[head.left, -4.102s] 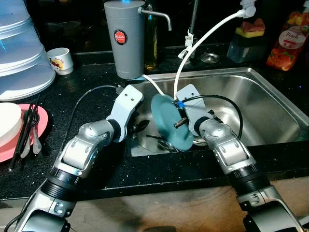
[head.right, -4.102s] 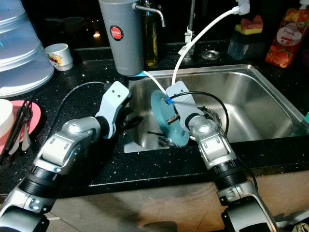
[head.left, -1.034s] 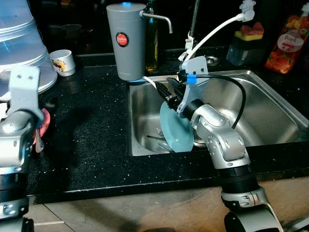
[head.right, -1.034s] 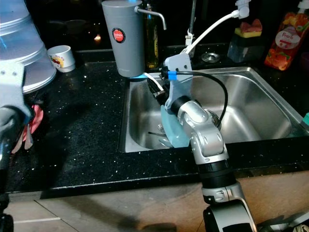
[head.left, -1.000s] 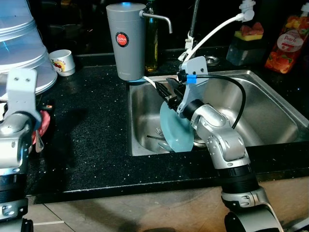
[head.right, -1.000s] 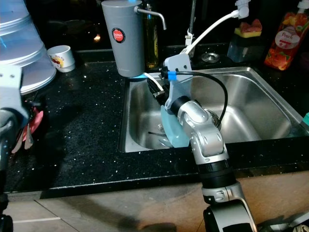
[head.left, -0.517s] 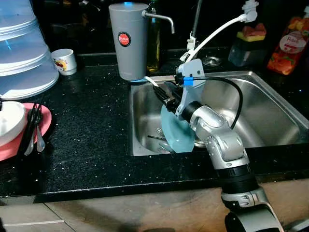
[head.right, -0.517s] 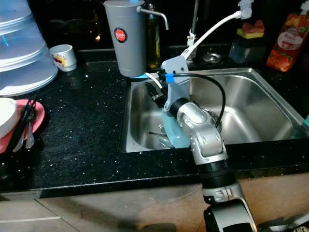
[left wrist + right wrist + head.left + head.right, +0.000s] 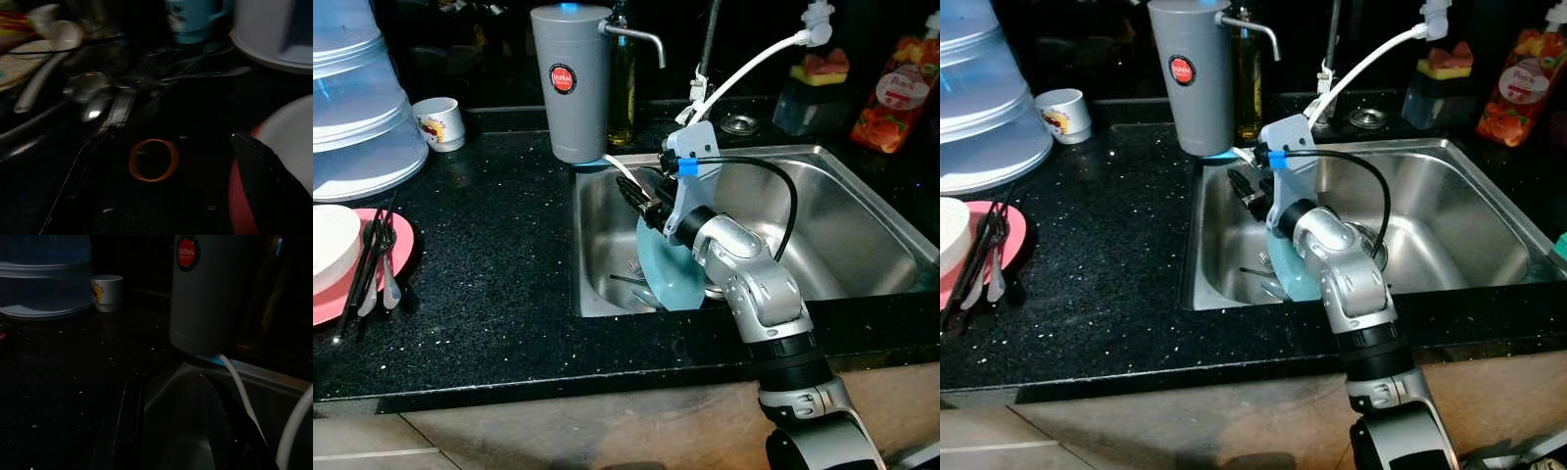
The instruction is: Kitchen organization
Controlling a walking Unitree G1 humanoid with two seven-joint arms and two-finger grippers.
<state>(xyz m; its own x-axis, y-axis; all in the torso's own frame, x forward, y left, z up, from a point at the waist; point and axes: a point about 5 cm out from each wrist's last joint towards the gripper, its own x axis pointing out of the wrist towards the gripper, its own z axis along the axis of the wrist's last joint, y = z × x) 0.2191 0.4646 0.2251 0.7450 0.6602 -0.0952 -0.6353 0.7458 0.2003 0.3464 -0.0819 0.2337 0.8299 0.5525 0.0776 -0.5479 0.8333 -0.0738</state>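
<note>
Right gripper (image 9: 641,192) hanging over the sink's left end, fingers spread, nothing in them.

Teal plate (image 9: 666,276) is propped on edge in the sink (image 9: 862,211), partly hidden below the arm's wrist, face toward the left wall, long axis running bottom to rim, tilted off upright. To get it, I'd guess the gripper has to drop and pinch the top rim squarely so it doesn't slide onto the cutlery (image 9: 636,284) underneath. Left gripper (image 9: 264,181) sits by the pink plate (image 9: 399,245) on the worktop (image 9: 489,284); can't tell its state.
</note>
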